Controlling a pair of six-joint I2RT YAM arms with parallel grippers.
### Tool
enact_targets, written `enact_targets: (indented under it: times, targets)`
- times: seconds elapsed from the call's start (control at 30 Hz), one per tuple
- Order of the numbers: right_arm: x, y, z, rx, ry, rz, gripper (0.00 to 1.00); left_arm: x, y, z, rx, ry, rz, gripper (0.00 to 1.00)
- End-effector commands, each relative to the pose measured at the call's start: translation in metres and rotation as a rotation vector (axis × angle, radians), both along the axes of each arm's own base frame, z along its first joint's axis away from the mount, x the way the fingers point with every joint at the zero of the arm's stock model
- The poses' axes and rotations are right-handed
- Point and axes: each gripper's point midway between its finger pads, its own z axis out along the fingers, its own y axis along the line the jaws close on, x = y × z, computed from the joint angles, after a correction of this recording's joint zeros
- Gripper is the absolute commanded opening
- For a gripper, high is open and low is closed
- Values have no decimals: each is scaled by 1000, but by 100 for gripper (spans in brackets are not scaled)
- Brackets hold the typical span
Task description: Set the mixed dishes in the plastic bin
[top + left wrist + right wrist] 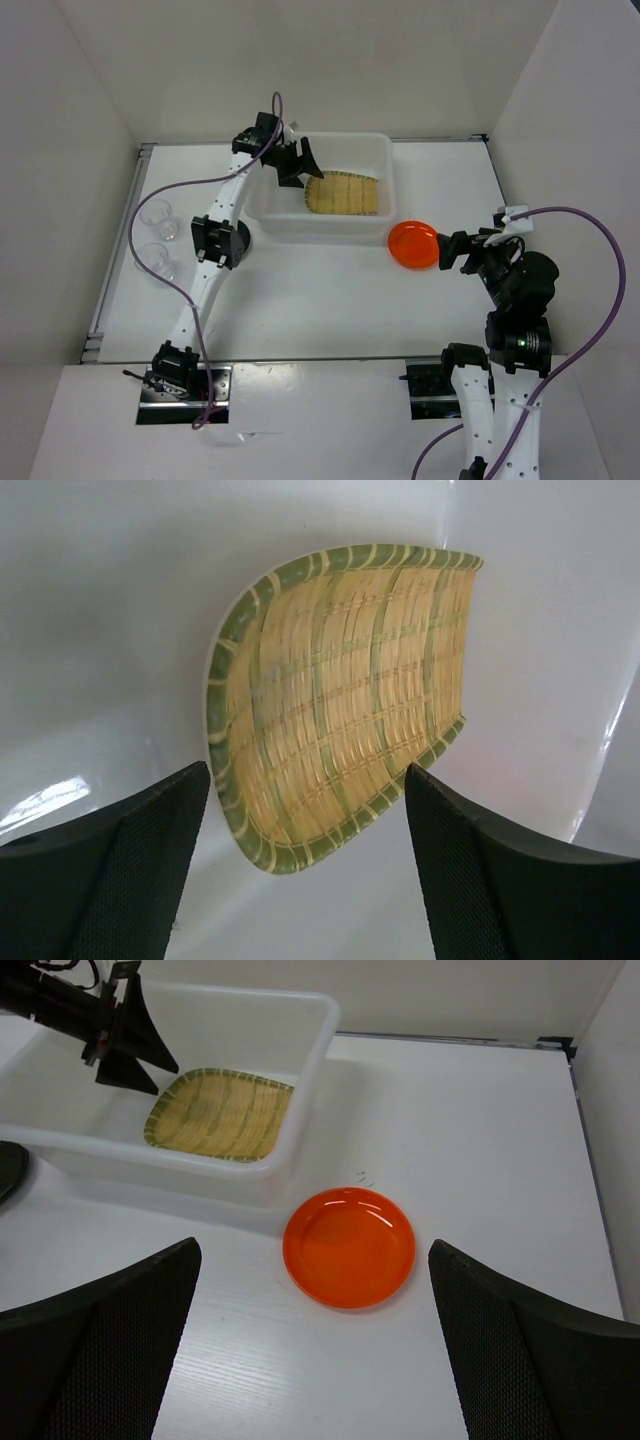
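**Top view.** You have the white translucent rectangular plastic bin (pixel 268 205) standing at the middle of the bench, close to the far edge. The tan woven bamboo tray with green rim (pixel 345 195) lies inside it, toward the bin's right and near walls. The left gripper (pixel 303 165) hangs over the bin's left half, above the rim, with its jaws apart and nothing in them.

The small orange round plate (pixel 413 244) sits on the bench just beside the bin's near right corner. The right gripper (pixel 447 252) is at the plate's right side, spread wide and empty. Open bench runs from this plate to the right edge, and from the bin's near wall to the near edge.

The small glossy black round plate (pixel 242 237) lies at the bin's near left corner, partly hidden under the left arm. The small clear cups (pixel 156 214) stand along the left edge, well apart from the bin.

**Left wrist.** The left gripper's fingers (pixel 120 870) stand wide apart, gripping nothing. The tray lies below on the bin floor, with one green corner close to the bin wall.

**Right wrist.** The right gripper's fingers (pixel 110 1350) are fully spread and empty. The orange plate lies between them in this view, flat on the bench, with bare surface on its right out to the bench edge.
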Motion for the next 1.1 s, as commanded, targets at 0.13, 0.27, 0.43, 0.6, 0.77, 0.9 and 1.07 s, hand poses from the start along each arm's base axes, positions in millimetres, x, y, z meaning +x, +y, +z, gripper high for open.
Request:
enact_targets:
  times: [0.13,0.27,0.43,0.6,0.77,0.9,1.07]
  targets:
    - [5,0,9,0,-40,3,99,1,47,203,74,-454,141,88]
    - [9,-1,5,2,-28,2,99,-21,97,289,255,-654,332,88]
    - [27,-20,-7,52,49,-105,99,-75,101,287,355,-518,418,91]
    - [65,-16,-48,110,269,-50,95,-108,30,268,358,-484,241,94]
    - [86,-27,-61,144,382,-69,99,-129,-5,279,334,-535,189,94]
    - [99,-38,-43,115,381,-91,99,-138,10,265,422,-473,212,95]
    - [93,-44,-56,104,445,-104,99,-145,52,273,519,-529,363,99]
